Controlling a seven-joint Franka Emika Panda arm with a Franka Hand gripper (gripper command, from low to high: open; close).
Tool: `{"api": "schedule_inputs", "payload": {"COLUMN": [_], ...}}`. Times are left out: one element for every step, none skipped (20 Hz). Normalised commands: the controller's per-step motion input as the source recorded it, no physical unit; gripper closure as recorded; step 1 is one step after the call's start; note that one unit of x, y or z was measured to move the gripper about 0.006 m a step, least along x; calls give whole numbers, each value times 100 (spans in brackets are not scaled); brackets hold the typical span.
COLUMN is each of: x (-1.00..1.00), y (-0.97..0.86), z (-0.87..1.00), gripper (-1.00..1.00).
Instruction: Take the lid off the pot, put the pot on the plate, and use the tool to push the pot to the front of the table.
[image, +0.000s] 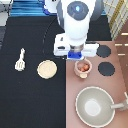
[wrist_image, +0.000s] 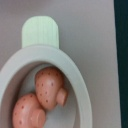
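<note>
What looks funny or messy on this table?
Nothing is spilled or tipped. The only odd bit: the small pale-pink round pot, upright on the brown stove panel, has two reddish speckled lumps inside. The hand hangs just above it.
</note>
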Motion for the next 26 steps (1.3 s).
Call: {"api": "schedule_inputs", "payload": {"x": [10,3,0,-2,-8,-14,-19,-26,-31,-30,-29,-24,-16,-10,-6,-3,-1,0,0,-1,-1,-4,-6,-4,-4,-3], "y": [0,0,0,0,0,0,0,0,0,0,0,0,0,0,0,0,0,0,0,0,0,0,0,0,0,0], "z": [-60,-59,-62,-63,-63,-63,-63,-62,-55,-47,-40,-21,-1,3,8,14,16,15,13,13,10,5,0,3,5,7], "gripper": [-100,-100,-100,-100,-100,-100,-100,-100,-100,-100,-100,-100,100,100,100,100,100,100,100,100,100,100,100,100,100,100]}}
